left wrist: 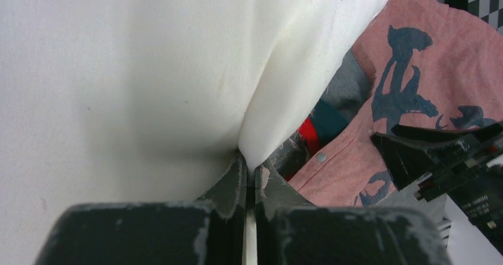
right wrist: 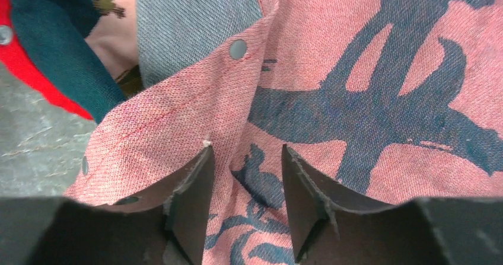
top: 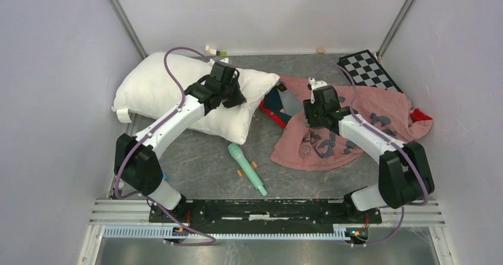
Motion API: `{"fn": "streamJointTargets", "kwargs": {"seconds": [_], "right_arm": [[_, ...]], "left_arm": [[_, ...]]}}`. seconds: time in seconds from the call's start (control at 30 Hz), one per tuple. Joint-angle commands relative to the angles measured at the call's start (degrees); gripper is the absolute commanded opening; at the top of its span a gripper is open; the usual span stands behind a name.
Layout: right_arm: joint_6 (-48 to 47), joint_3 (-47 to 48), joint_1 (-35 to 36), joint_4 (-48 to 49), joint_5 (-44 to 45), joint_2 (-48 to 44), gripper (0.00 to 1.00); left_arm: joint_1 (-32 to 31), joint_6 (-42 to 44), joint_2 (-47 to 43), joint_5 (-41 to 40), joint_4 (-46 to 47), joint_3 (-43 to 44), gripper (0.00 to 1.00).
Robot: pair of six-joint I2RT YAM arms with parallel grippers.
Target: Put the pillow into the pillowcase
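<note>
Trouble looked likeliest at the two grips. Nearest the arms' bases, a teal microphone-shaped toy (top: 246,167) and a few tan bits lay on the grey bench (top: 196,152), just in front of the gap between pillow and pillowcase. I'd judge that a pillow dragged low could sweep them along toward the sack's mouth.

Further in, on the left, the pillow (top: 154,90) lay puffy on the bench, its right corner near the pillowcase's open end. The left jaws were clamped together on a thin pinch of its cover at that right edge, with only white fabric between them in the wrist view. So small a bite on so bulky a thing might slip under a pull, or merely stretch the cover while the stuffing lagged.

On the right, the pillowcase (top: 356,128) lay crumpled, faded-pink side up, with red and teal cloth showing at the end facing the pillow. The right jaws stood apart, straddling a ridge of pink cloth near a snap stud (right wrist: 238,48) on the hem. I could not tell whether closing there would take one layer or both. Taking both would pinch the mouth shut rather than open it.

Farthest back, a checkerboard (top: 369,69) lay in the far right corner just beside the pillowcase, and might shift if the cloth were hauled about.
</note>
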Motion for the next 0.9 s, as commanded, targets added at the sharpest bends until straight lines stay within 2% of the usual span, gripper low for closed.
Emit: {"fn": "streamJointTargets", "kwargs": {"seconds": [0.0,0.07,0.17,0.37,0.43,0.53,0.77,0.87], "right_arm": [[1.77,1.55,6.3,-1.22,5.25,-7.47,0.57],[2.93,1.54,12.22,-2.81,11.02,-10.62,0.61],[5.74,-1.04,19.45,-4.37,14.83,-14.1,0.6],[11.52,-9.06,30.42,-0.64,11.86,-14.63,0.52],[12.72,-10.29,32.69,1.45,10.86,-12.21,0.49],[13.7,-10.93,35.49,4.65,9.99,-9.36,0.52],[15.25,-12.66,37.57,9.87,7.99,-3.14,0.54],[15.7,-14.0,37.82,11.16,6.89,-0.85,0.63]], "left_arm": [[0.14,1.7,0.56,-0.8,1.55,4.22,0.02],[0.28,1.83,0.94,-0.94,1.36,4.54,0.02],[0.48,1.7,0.95,-0.91,1.36,4.69,0.02],[1.32,1.74,0.94,-1.02,1.18,5.25,0.02],[1.47,1.63,1.03,-0.94,1.1,5.39,0.02],[1.58,1.77,1.18,-0.98,1.03,5.39,0.02],[1.95,2.09,1.76,-1.16,0.68,5.11,0.02],[1.95,2.07,2.18,-1.23,0.75,4.94,0.02]]}}
